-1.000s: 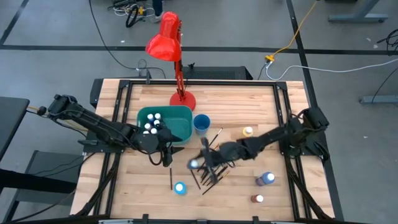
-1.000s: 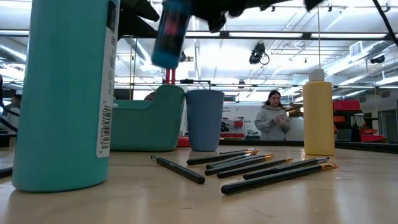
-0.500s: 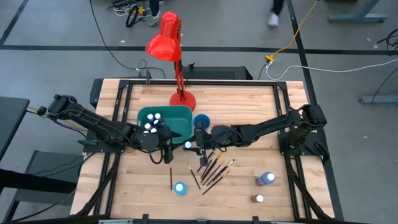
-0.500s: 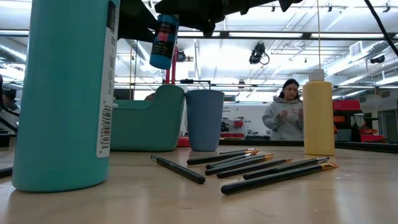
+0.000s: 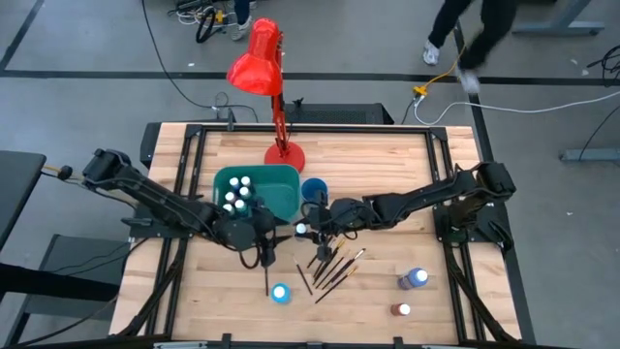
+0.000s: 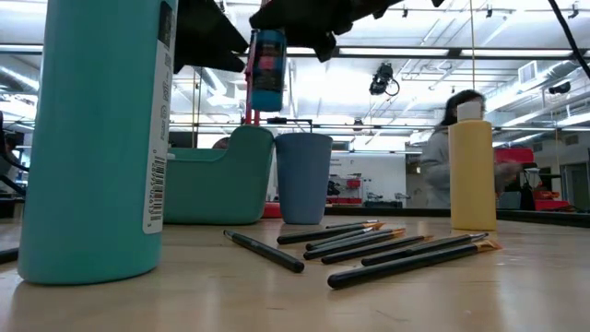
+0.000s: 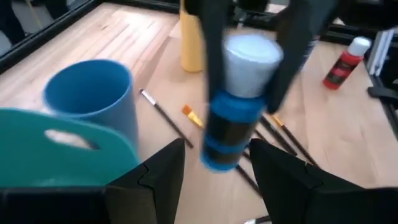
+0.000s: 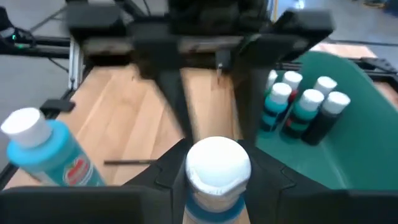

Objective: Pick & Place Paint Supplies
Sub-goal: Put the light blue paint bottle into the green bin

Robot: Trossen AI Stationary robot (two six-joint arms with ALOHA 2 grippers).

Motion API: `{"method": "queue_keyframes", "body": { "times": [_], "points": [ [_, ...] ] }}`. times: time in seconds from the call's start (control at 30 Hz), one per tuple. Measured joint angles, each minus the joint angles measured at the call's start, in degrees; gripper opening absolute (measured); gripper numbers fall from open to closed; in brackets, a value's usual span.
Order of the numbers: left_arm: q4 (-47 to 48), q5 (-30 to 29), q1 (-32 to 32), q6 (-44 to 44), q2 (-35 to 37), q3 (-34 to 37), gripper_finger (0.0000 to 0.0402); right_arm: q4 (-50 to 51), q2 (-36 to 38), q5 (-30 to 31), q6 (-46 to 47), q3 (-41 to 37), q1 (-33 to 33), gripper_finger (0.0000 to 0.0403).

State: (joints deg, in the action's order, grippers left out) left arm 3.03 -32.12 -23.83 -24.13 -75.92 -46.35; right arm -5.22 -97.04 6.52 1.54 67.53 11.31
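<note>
One blue paint bottle (image 5: 302, 230), pinched in the right claw (image 5: 308, 229), has been carried from lower centre toward the teal bin (image 5: 281, 199) at centre, while the left claw (image 5: 265, 239) is kept spread.

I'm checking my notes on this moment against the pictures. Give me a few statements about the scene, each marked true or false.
1. The right gripper holds a blue paint bottle in the air. True.
2. The left gripper holds a brush. False: it is open and holds nothing.
3. The teal bin is empty. False: several white-capped bottles stand in it.
4. The brushes lie loose on the table. True.
5. The yellow bottle lies on its side. False: it stands upright.
</note>
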Motion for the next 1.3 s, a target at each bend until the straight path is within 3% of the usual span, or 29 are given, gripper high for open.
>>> {"method": "queue_keyframes", "body": {
  "times": [0.17, 0.6, 1.17, 1.3],
  "points": [
    [-5.0, 2.2, -0.1, -0.8, -3.0, 0.1, 0.0194, -0.6, 0.8, 0.2, 1.0, 0.0, 0.0, 0.0121],
    [-9.0, -0.1, 1.4, -7.8, -7.3, 0.1, 0.0194, 0.5, 1.1, -1.4, 0.8, -0.1, 0.0, 0.0121],
    [-24.0, 0.2, 1.4, 4.1, -7.7, 0.1, 0.0194, -4.3, 1.1, -7.5, 1.0, -0.1, 0.0, 0.0123],
    [-25.0, 0.4, 1.4, 6.4, -7.7, 0.1, 0.0175, -4.4, 1.2, -7.6, 1.1, 0.0, 0.0, 0.0130]
  ]
}}
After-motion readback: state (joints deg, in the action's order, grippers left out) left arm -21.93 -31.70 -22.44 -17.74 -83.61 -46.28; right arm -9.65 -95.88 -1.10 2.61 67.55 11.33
